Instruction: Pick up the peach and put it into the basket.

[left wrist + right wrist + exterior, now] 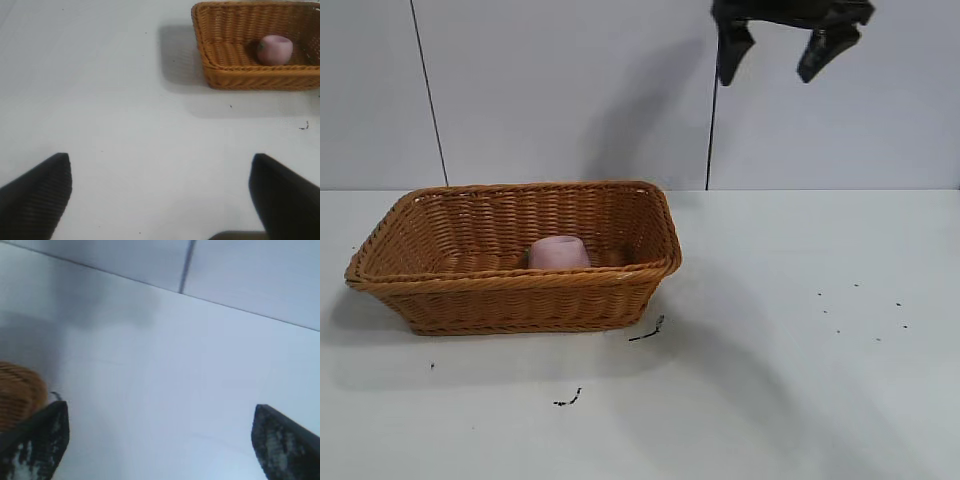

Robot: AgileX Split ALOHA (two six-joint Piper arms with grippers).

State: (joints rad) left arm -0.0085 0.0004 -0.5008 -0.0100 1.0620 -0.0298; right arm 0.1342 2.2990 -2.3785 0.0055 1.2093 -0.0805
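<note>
While the matte pink peach (559, 252) sits in the woven wicker basket (500, 298), the right gripper (778, 55) hangs spread wide, empty.

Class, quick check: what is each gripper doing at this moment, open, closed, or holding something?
Left gripper: open, empty, over bare table short of the basket.
Right gripper: open, empty, raised high.

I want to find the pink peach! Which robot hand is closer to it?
Probably the right. The right gripper hangs open high above the table, up and right of the peach in the basket. The left gripper, open, sees it from far across the table.
</note>
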